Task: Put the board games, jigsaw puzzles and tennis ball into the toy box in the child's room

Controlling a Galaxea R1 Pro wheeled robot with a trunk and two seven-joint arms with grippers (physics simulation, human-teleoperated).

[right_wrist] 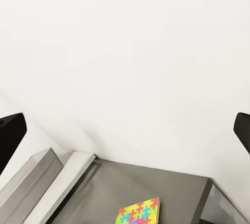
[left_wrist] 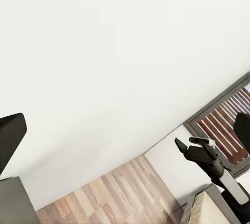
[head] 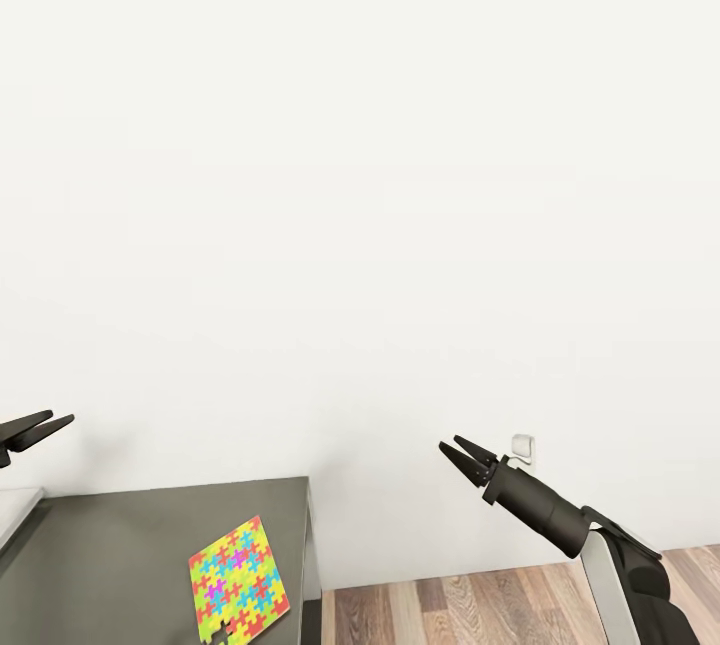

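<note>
Right gripper (head: 453, 447): up in the air at right of head view, beyond the desk's right end, over the floor; fingers spread apart in a V, nothing between them, touching nothing. In right wrist view its two dark fingertips (right_wrist: 9, 139) sit at opposite edges of the pic, wide gap, empty.
Left gripper (head: 38, 425): at far left edge of head view, above the desk's left part; two dark fingers spread apart, wide gap, partly cut off by the edge; nothing seen held.
Right arm (left_wrist: 213, 161): also seen from left wrist view, dark claw w/ white forearm section, in front of a dark-framed window (left_wrist: 225, 122).
Jigsaw puzzle (head: 239, 580): thin flat square, bright multicoloured interlocking pieces (yellow, green, blue, pink, orange); lies flat on dark-grey desk (head: 120, 555), near its right end, turned at an angle; a piece or two look missing at its near edge. Also in right wrist view (right_wrist: 139, 212). Well apart from both grippers.
Toy box (right_wrist: 36, 179): only a guess, light-grey metallic sloped wall at left of the desk in right wrist view; inside not visible, contents can't tell.
Wall (head: 360, 175): plain white, behind desk; small white socket (head: 522, 447) low on it just past right gripper.
Floor (head: 480, 605): wood planks, right of desk.
</note>
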